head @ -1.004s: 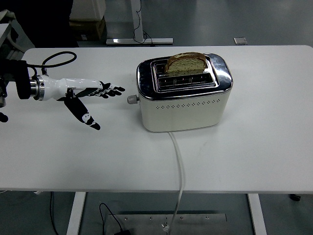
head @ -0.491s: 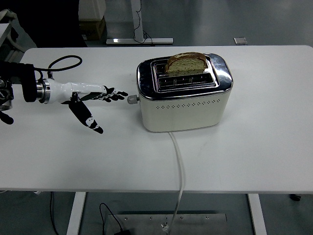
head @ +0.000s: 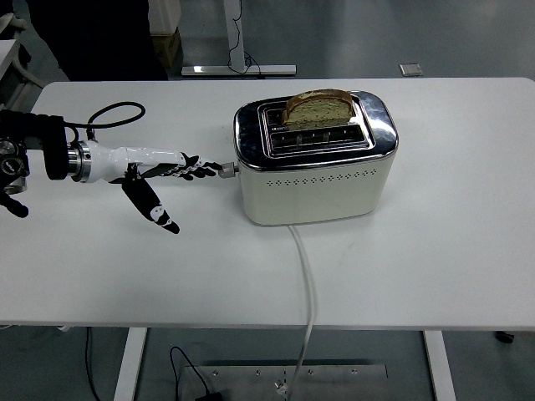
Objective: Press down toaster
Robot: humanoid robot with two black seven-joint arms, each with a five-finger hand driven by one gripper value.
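Note:
A cream and chrome toaster [head: 316, 159] stands in the middle of the white table [head: 435, 251]. A slice of bread [head: 318, 107] stands up out of its far slot. The toaster's lever knob [head: 227, 169] sticks out of its left end. My left hand [head: 180, 171] reaches in from the left with fingers stretched flat toward the toaster. Its fingertips [head: 211, 166] are at the lever knob, touching or nearly touching it. The thumb [head: 155, 210] points down and toward me. The right arm is out of view.
The toaster's white cord [head: 306, 276] runs from its front over the table's near edge. A black cable [head: 113, 113] loops behind my left wrist. A table leg and a cardboard box show on the floor beyond the far edge.
My left hand has moved right toward the toaster. Its fingertips went from a small gap short of the lever knob to reaching it. The toaster and bread have not moved.

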